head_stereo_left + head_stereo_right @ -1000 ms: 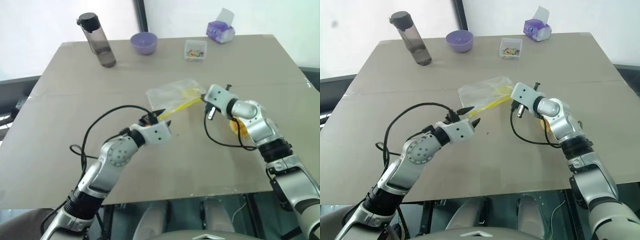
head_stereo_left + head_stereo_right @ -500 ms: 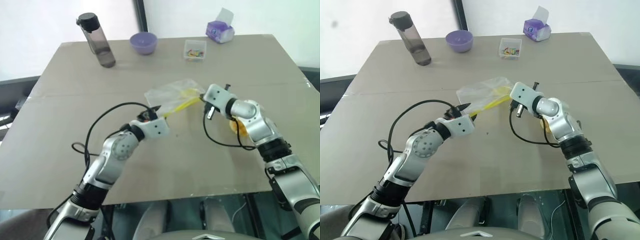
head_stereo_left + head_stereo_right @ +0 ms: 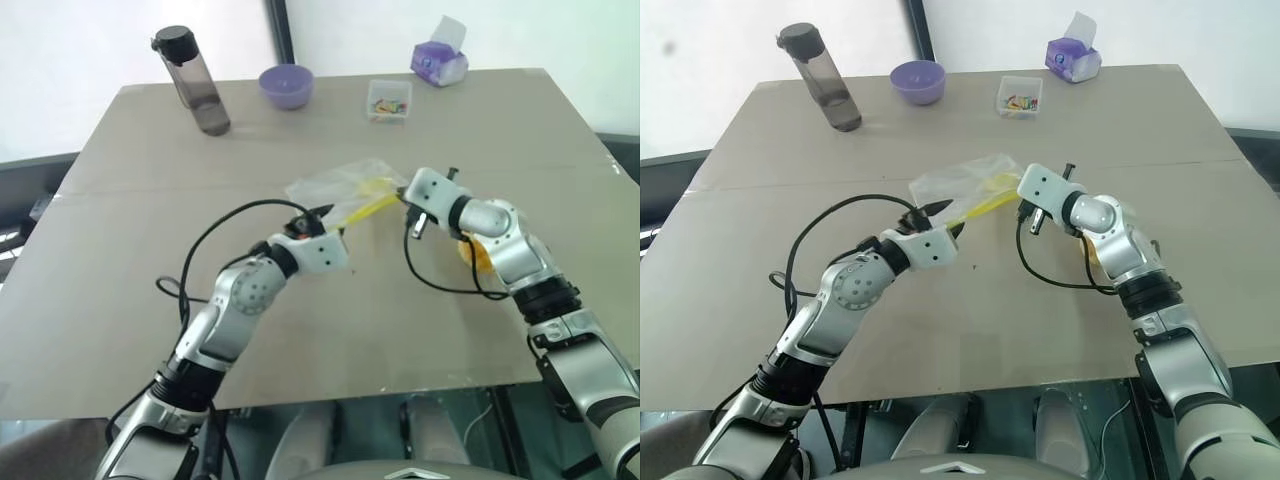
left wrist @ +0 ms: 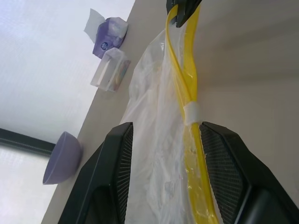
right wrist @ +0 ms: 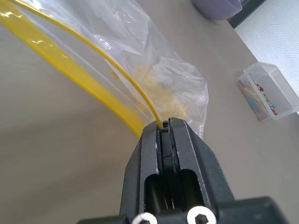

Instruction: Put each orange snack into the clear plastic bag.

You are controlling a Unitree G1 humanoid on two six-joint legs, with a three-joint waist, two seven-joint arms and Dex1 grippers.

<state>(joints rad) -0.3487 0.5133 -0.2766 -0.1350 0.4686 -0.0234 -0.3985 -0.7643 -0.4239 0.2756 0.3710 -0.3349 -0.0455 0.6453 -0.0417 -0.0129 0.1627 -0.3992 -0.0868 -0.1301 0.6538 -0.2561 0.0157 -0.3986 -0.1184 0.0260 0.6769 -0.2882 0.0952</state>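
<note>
Black fingers of the right gripper (image 5: 164,128) are pinched tight on one corner of the clear plastic bag (image 3: 340,190), clamping its yellow strip (image 4: 187,88). At the strip's other end, the left gripper (image 4: 163,135) has its jaws partly open, the bag's edge lying between them without being clamped. Crinkled and see-through, the bag sits mid-table (image 3: 130,300). One orange snack (image 3: 478,255) rests behind the right forearm, toward the table's right edge. Along the far edge stand a dark bottle (image 3: 195,80), purple bowl (image 3: 286,86), small clear box (image 3: 390,99) and tissue pack (image 3: 441,62).
</note>
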